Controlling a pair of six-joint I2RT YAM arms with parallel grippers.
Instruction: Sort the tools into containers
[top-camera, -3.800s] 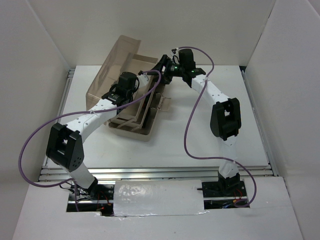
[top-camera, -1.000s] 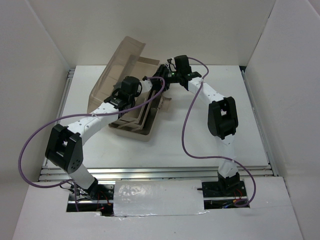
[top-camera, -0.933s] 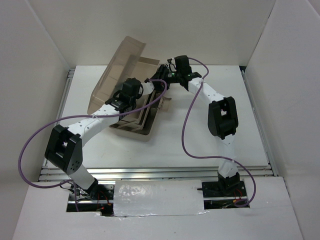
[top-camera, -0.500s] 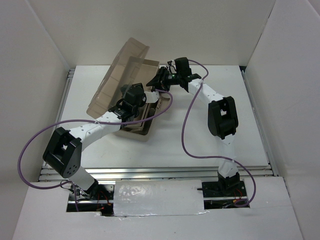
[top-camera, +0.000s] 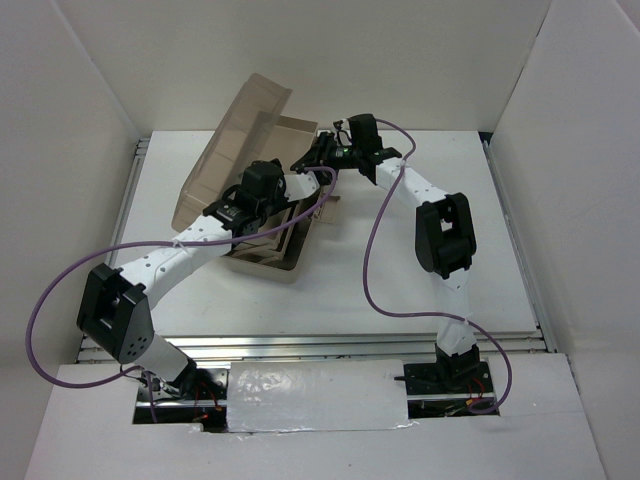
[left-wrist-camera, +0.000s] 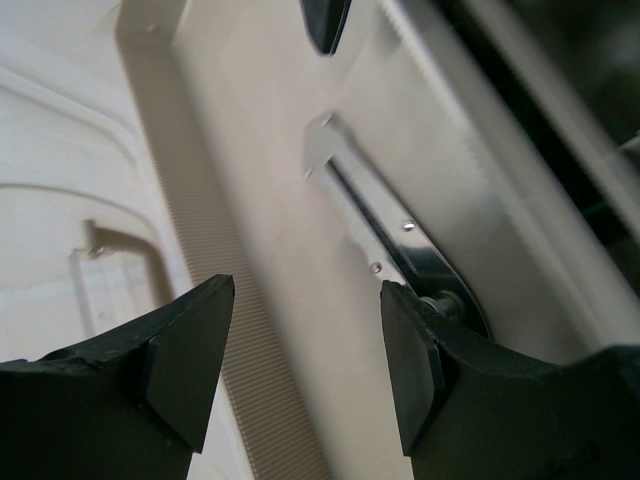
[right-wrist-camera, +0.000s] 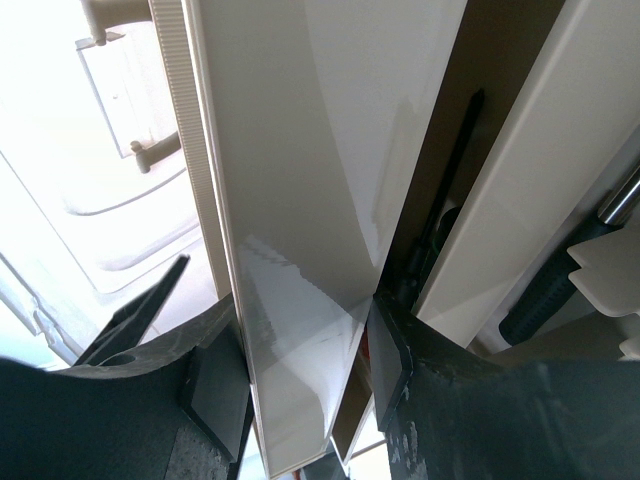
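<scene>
White table (top-camera: 420, 270) bearing beige toolbox (top-camera: 262, 264), translucent brown lid (top-camera: 235, 140) standing open off the toolbox's far-left side. Beige tray (right-wrist-camera: 290, 180) on edge inside the toolbox, clamped between jaws of right gripper (right-wrist-camera: 300, 385) at the toolbox's far-right corner. Left gripper (left-wrist-camera: 300, 370) above toolbox interior, jaws apart over silver metal tool (left-wrist-camera: 400, 240). Black-handled tool (right-wrist-camera: 445, 190) in the toolbox behind the tray.
</scene>
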